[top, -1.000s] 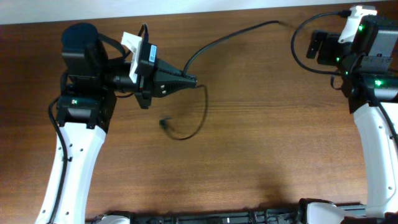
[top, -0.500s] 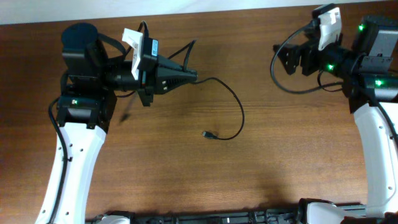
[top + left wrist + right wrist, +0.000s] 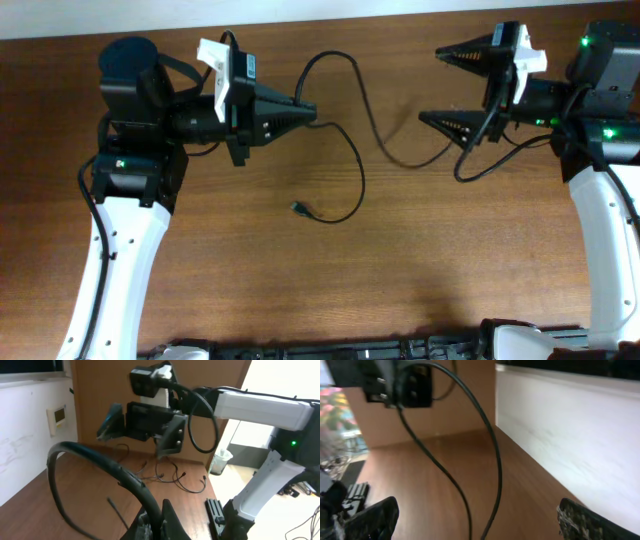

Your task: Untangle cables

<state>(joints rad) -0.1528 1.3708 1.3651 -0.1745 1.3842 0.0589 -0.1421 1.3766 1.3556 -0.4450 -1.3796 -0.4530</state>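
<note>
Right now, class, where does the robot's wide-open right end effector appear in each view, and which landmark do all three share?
Overhead: the right end effector sits upper right, fingers spread, pointing left.
Left wrist: the right end effector is top centre, facing the camera.
Right wrist: the right end effector shows only as fingers in the bottom corners.
Shared landmark: the brown wooden table.

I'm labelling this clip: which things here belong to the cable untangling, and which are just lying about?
Job in hand: thin black cord with a small plug end; left tool, shut on it; right tool, open.
Lying about: brown wooden table; thick black wire fixed to the left arm; beige wall panel.
</note>
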